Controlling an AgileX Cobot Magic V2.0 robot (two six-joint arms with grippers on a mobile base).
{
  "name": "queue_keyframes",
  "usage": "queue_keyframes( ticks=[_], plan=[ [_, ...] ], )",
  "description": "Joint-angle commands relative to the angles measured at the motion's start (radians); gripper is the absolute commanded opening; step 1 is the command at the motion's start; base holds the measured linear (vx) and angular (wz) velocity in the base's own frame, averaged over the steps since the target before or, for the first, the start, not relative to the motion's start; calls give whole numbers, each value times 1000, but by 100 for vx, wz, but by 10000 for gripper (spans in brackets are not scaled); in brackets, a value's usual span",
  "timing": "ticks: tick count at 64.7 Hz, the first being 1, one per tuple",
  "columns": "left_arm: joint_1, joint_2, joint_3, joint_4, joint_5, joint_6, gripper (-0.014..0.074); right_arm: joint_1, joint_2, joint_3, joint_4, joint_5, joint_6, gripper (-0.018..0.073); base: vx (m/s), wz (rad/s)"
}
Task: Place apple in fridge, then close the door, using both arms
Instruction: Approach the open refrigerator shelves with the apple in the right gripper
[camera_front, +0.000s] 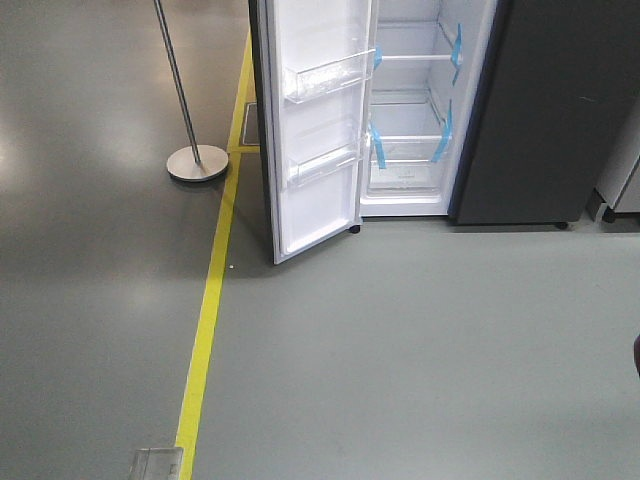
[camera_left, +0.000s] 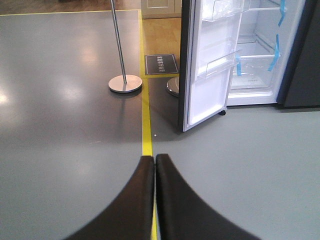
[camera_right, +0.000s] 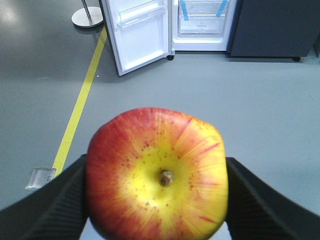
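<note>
Your right gripper (camera_right: 157, 202) clamps the apple (camera_right: 157, 160) | left gripper (camera_left: 155, 167) pinched closed, empty | fridge (camera_front: 410, 95) well ahead, door (camera_front: 318, 140) open | placing, closing pending

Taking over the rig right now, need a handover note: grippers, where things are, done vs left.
Right gripper: shut on the apple, stem end facing its wrist view.
Left gripper: shut, empty.
Fridge: some way ahead, not yet within reach. Its door is swung wide open; the visible shelves look empty.
Done: apple is in hand.
Left: approach, set the apple on a shelf, let go, then push the door shut.
</note>
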Motion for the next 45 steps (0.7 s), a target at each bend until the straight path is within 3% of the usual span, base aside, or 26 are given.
queue_keyframes(
  ticks=[1, 45],
  plan=[
    [-2, -14, 19, -4, -70, -1, -6, 0, 6, -25, 4, -75, -6, 195, 6, -2],
    [-2, -14, 19, -4, -70, -1, -6, 0, 6, -25, 4, -75, -6, 195, 5, -1]
  ],
)
